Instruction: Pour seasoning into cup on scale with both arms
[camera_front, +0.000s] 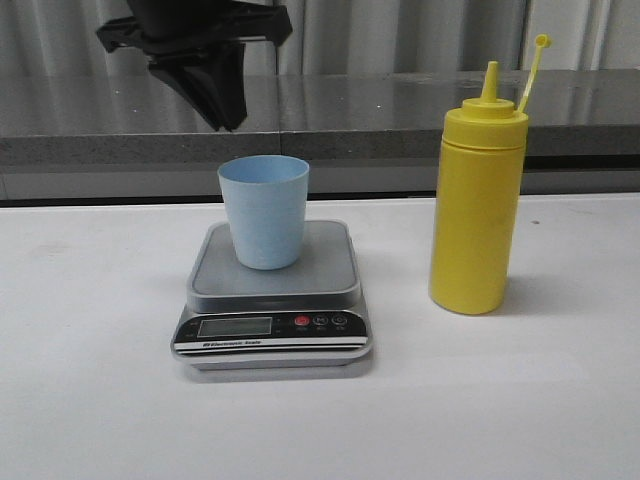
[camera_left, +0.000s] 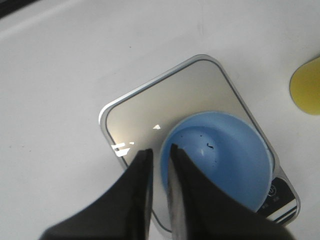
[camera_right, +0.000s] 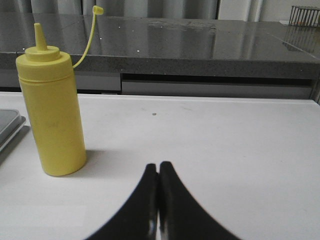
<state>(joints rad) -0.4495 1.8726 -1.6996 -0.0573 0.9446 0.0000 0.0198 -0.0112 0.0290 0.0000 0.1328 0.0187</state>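
Note:
The light blue cup (camera_front: 264, 210) stands upright on the silver scale (camera_front: 332, 272), black specks on its floor in the left wrist view (camera_left: 225, 160). My left gripper (camera_front: 226, 120) hangs well above the cup, a bit to its left. Its jaws stand slightly open with a narrow gap and nothing between them (camera_left: 160, 149). The yellow seasoning bottle (camera_front: 477, 200) stands upright on the table right of the scale, its nozzle uncapped and the cap strap sticking up. My right gripper (camera_right: 158, 164) is shut and empty, well above the table to the right of the bottle (camera_right: 51, 110).
A white tabletop (camera_front: 90, 400) carries everything. A dark grey counter ledge (camera_front: 400, 110) runs along the back behind the table. The scale's black panel with red button (camera_front: 301, 321) faces the front edge.

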